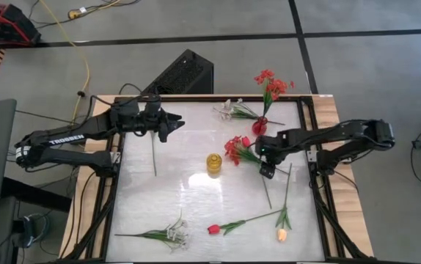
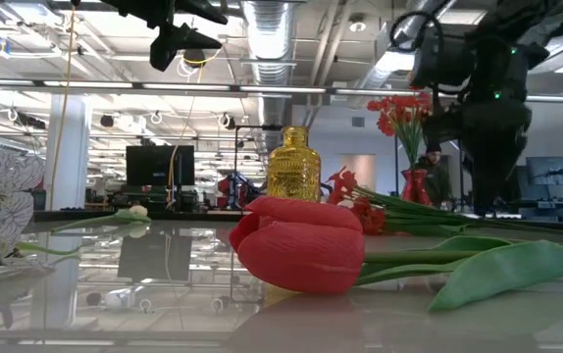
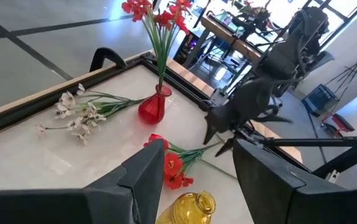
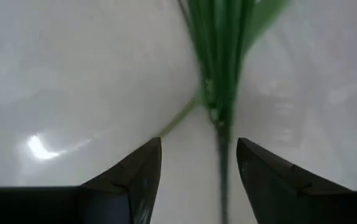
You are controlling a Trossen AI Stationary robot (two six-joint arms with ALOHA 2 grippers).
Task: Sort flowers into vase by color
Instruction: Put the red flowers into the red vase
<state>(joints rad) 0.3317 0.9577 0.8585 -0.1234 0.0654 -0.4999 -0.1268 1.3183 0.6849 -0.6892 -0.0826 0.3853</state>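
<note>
1. Currently my right gripper (image 1: 266,164) sits low over the table, just right of centre, fingers spread. In the right wrist view a green stem (image 4: 219,93) runs between the two fingers (image 4: 135,174) with white surface on either side. Nothing is clamped; I read it as released.
2. That stem belongs to the red clustered flower (image 1: 235,149) lying flat beside the yellow vase (image 1: 214,163), bloom toward the vase.
3. Step in hand, my judgement: take this red flower and stand it in the red vase (image 1: 260,126), which already holds red blooms (image 1: 271,83).
4. To do it well: centre the stem between the fingers, close on the bare stem and not the leaves, lift straight so the bloom clears the yellow vase, then tip the stem upright before lowering.
5. Left gripper (image 1: 172,125) waits above the far left part of the table, open and empty.
6. Elsewhere: white sprays (image 1: 229,111) near the red vase and another spray (image 1: 172,233) at the near edge; red tulip (image 1: 214,229) and peach tulip (image 1: 282,235) near the front.
7. Surface: glossy white table (image 1: 196,198), reflective, wood-framed.
8. Room: grey floor, yellow cable (image 1: 86,66), open workshop behind.
</note>
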